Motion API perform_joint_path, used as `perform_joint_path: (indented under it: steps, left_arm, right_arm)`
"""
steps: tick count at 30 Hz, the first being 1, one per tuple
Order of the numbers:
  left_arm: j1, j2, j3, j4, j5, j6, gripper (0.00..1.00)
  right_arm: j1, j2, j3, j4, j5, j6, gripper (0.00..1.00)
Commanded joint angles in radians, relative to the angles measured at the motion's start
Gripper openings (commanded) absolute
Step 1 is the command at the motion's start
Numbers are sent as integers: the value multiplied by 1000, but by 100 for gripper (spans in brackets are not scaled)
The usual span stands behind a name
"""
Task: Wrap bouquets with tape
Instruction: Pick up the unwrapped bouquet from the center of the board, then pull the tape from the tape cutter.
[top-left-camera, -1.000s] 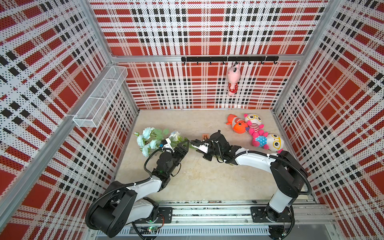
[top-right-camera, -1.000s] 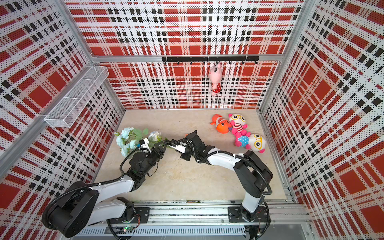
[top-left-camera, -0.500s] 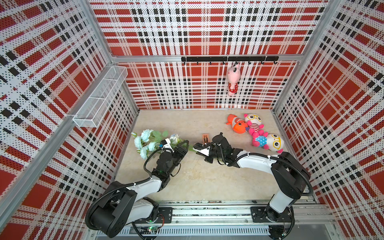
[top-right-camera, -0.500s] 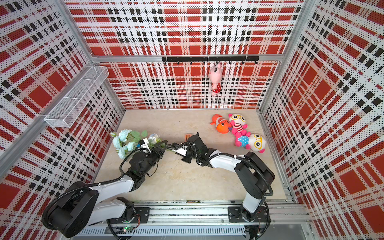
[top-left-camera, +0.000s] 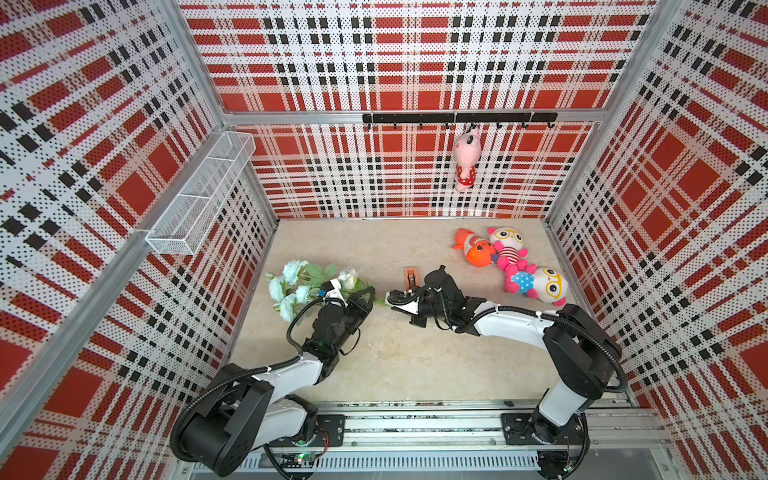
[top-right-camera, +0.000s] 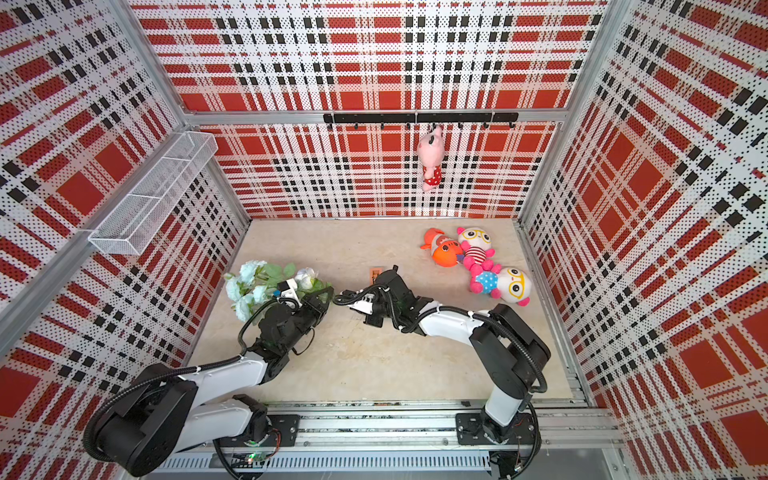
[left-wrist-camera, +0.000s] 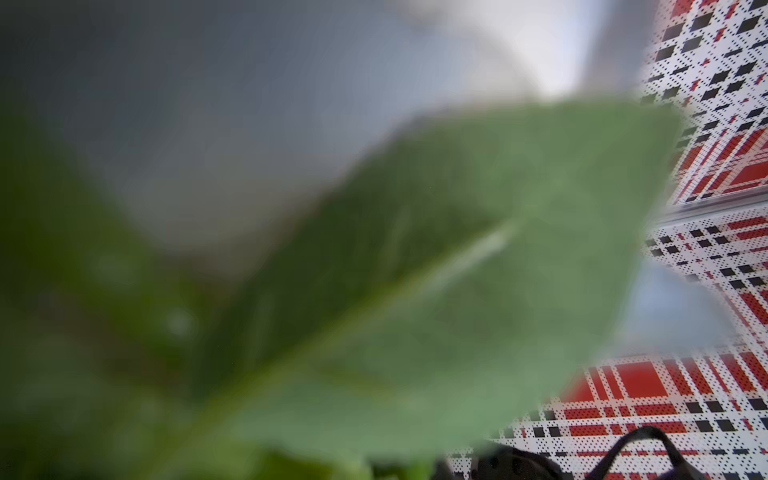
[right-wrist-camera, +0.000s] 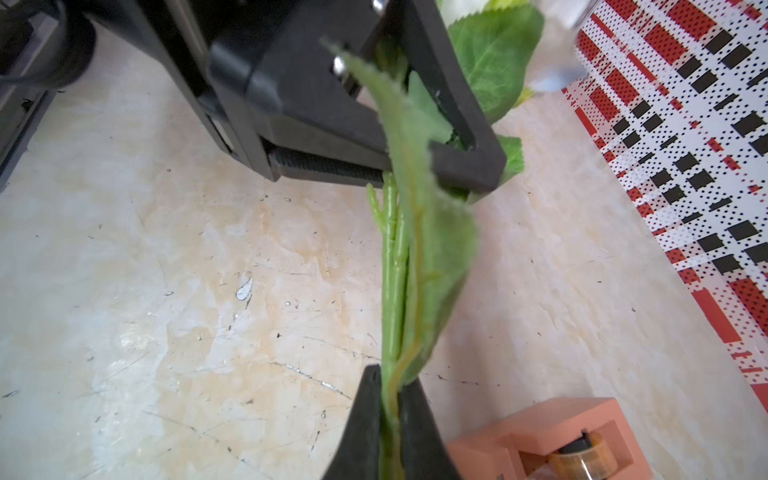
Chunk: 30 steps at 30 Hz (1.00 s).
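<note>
So, left gripper (right-wrist-camera: 399, 170) and right gripper (right-wrist-camera: 390, 415) both clamp the bouquet (right-wrist-camera: 395, 270) (gathering stems, I judge); next I free one for the tape (right-wrist-camera: 540, 436), lower right.

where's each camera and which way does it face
Top views: high at the front, looking down on the table; both arms show.
Left wrist: left arm; blurred leaf blocks it, jaws hidden.
Right wrist: right arm, looking along the bouquet stems; both arms' jaws shut on them.
Shared: tape dispenser, in right wrist and top views.
</note>
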Motion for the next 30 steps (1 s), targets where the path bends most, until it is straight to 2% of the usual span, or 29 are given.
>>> perform_joint_path:
  steps: [1,6,9,11,14,16,18,22,26,30]
  left_arm:
    - [6,-12,-18,18,-21,26,4]
    - [-10,-12,-41,18,-71,17,0]
    - [-22,-21,-55,20,-115,1,0]
    - [-31,-32,-70,29,-147,-11,0]
    - [-56,-44,-90,30,-216,-32,0]
    - [-77,-43,-94,30,-256,-35,0]
    - [-90,-40,-97,30,-282,-42,0]
    - [-103,-38,-106,33,-318,-45,0]
    - [-106,-39,-115,32,-332,-37,0]
    - [-105,-26,-114,32,-334,-32,0]
  right_arm:
    - [4,-21,32,-55,-18,-4,23]
    - [4,-76,24,-78,-29,102,45]
    - [-3,-148,1,-79,-15,248,59]
    - [-36,-202,-27,-56,-15,393,66]
    - [-138,-248,-70,32,17,732,71]
    - [-200,-226,-63,24,7,901,70]
    - [-224,-177,-29,-31,0,973,66]
    - [-246,-48,43,-95,-14,1020,58]
    - [-284,68,84,-27,-113,1073,47]
    - [-283,146,135,-41,-116,1068,43]
